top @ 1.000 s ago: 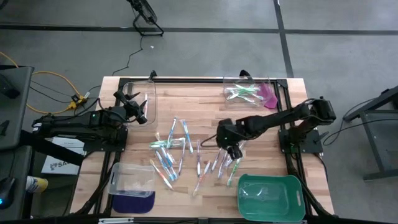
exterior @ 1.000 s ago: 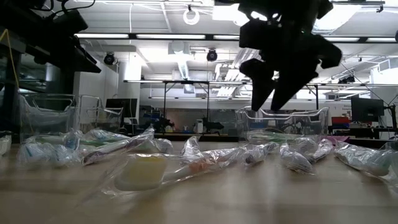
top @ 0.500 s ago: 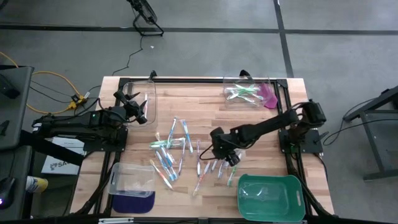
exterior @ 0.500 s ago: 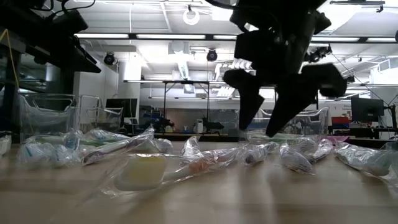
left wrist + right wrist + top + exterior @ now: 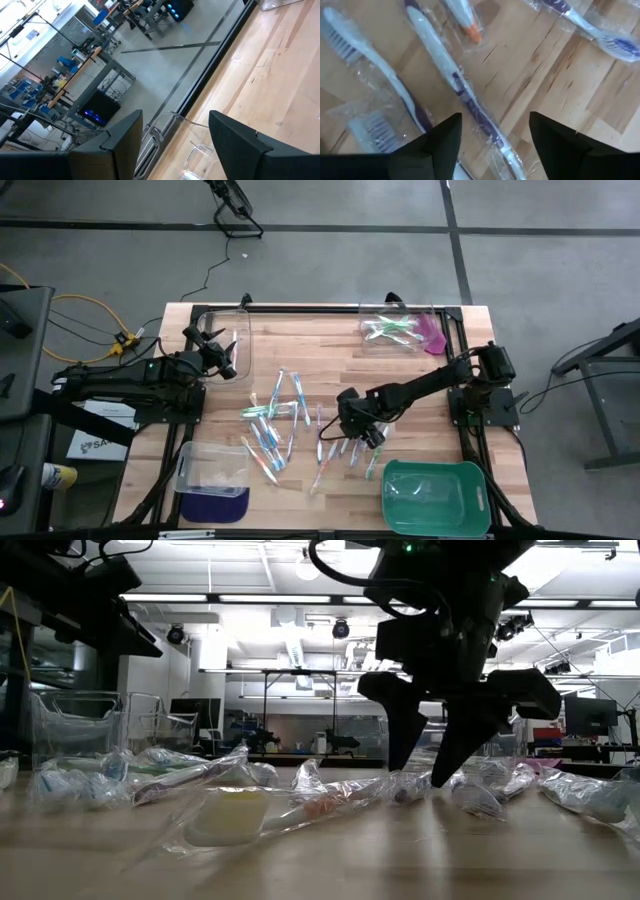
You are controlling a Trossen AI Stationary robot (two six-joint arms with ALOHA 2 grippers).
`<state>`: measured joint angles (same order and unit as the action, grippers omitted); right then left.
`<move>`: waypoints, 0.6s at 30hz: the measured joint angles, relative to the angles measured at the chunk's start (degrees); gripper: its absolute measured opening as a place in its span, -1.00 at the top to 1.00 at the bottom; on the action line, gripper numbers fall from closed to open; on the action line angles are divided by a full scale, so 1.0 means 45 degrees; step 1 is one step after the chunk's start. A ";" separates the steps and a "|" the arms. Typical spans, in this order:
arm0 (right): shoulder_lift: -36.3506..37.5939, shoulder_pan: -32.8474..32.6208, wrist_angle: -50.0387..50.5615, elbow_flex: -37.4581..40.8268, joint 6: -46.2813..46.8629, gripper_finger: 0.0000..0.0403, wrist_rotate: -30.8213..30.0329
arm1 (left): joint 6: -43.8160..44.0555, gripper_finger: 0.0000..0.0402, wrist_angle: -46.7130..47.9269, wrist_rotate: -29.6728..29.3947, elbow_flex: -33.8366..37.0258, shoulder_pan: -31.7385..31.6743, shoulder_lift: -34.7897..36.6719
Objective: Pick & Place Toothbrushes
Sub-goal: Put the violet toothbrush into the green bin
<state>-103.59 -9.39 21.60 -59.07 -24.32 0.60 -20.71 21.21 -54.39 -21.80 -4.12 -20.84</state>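
Observation:
Several wrapped toothbrushes (image 5: 285,420) lie scattered on the middle of the wooden table, each in a clear wrapper (image 5: 300,798). My right gripper (image 5: 357,430) is open and points steeply down over the right part of the pile. In the right wrist view its two fingers stand on either side of a white-and-purple toothbrush (image 5: 451,75) lying flat on the wood. In the low view my right gripper (image 5: 420,772) has its fingertips down at wrapper height. My left gripper (image 5: 230,364) waits open by the far left clear bin (image 5: 225,330) with nothing between its fingers (image 5: 125,135). My right gripper comes from above with its fingertips (image 5: 400,762) down among the wrapped toothbrushes. Whether they touch a wrapper or the wood, I cannot tell. The white-and-purple toothbrush runs slanting through the gap between the fingers.
A clear bin (image 5: 396,327) at the far right holds green toothbrushes, with a pink piece beside it. A green tray (image 5: 435,490) stands at the near right. Another clear bin (image 5: 212,467) sits at the near left on a purple sheet. Dark frame rails edge the table.
My right gripper has come down onto the toothbrush pile and shifted a little toward the table's left edge, rolling about its own axis as it sank. The toothbrushes lie as before.

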 joint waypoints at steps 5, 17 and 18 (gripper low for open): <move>-0.0001 0.0000 0.0077 0.0000 0.0123 0.21 0.0509 | 0.0000 -0.10 0.0003 0.0000 0.0000 0.0003 -0.0005; -0.0001 0.0000 0.0093 0.0000 0.0132 0.80 0.0573 | 0.0000 -0.10 0.0005 0.0000 0.0000 0.0001 -0.0003; 0.0000 0.0000 0.0087 0.0000 0.0123 0.86 0.0573 | 0.0000 -0.10 0.0005 0.0000 0.0000 0.0004 -0.0004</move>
<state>-103.59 -9.39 22.00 -59.07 -23.77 3.18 -20.71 21.23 -54.39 -21.80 -4.10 -20.86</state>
